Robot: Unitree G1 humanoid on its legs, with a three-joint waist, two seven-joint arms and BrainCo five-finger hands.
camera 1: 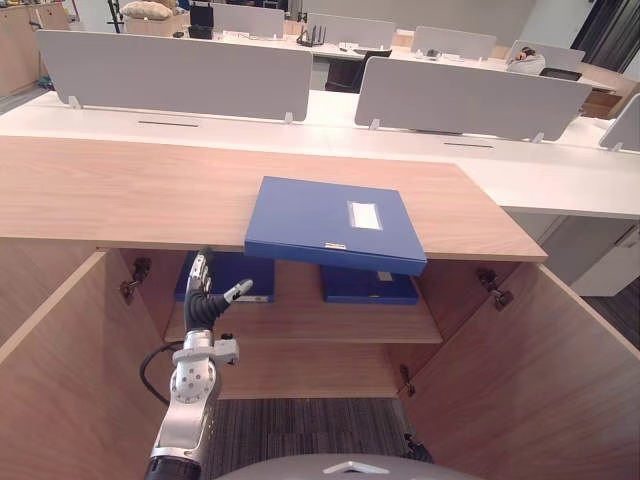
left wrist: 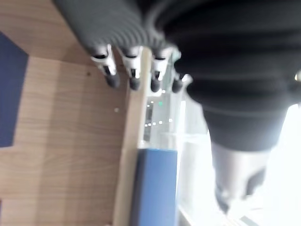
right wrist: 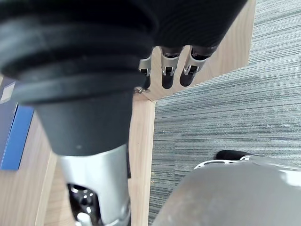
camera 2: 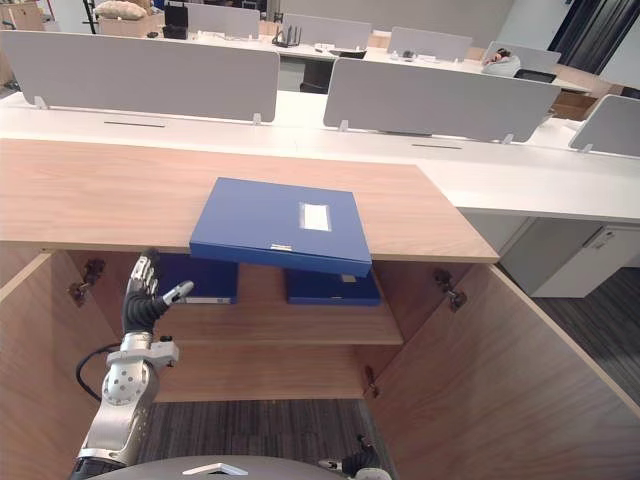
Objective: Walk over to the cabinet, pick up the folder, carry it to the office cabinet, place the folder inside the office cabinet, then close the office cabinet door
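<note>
Currently the blue folder [camera 1: 330, 220] lies flat on the wooden top of the cabinet [camera 1: 120, 190], with its near edge overhanging the front lip above the open compartment. A white rectangular label [camera 1: 364, 215] sits on its upper face and a smaller white tag [camera 1: 335, 246] on the spine facing the robot. Any writing on either is too small to read. Two more blue folders lie on the shelf [camera 1: 300, 325] inside, one to the left [camera 1: 225, 275] and one to the right [camera 1: 365, 287], each with a pale tag that is likewise unreadable. Both cabinet doors stand swung wide, the left door [camera 1: 50, 380] and the right door [camera 1: 540, 370]. The left hand [camera 1: 203, 290] is raised in front of the opening, below the top's edge and just left of the overhanging folder, touching nothing. Its fingers [left wrist: 132, 77] are straight and side by side, pointing upward, with the thumb [camera 1: 238, 291] held out toward the folder. The right hand [right wrist: 168, 66] hangs low beside a wooden panel edge over grey carpet [right wrist: 225, 117], its fingers straight, close together and empty.
</note>
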